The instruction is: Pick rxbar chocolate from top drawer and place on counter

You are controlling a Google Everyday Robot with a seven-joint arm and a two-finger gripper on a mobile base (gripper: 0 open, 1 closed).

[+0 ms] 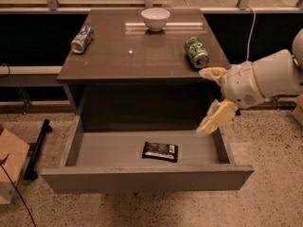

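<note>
- The top drawer (pixel 142 178) stands pulled fully out below the counter (pixel 137 56), its grey floor exposed.
- The rxbar chocolate (pixel 160 151) lies flat on the drawer floor, near the front panel and slightly right of centre, with nothing else beside it.
- The tool (pixel 211 97) hangs at the cabinet's right side, with 1 finger (pixel 211 73) level with the counter's front right corner and the other reaching down over the drawer's right wall; its 2 fingers are spread wide and hold nothing.
- The step in hand looks like the approach: the tool is right of the bar and above it, well apart from it.
- The next move calls for travelling left and down into the drawer, then straddling the bar's narrow sides.
- On the counter sit a white bowl (pixel 155 18), a green can (pixel 197 52) near the right edge and a blue can (pixel 82 39) at the left; bare middle surface looks best for placing.
</note>
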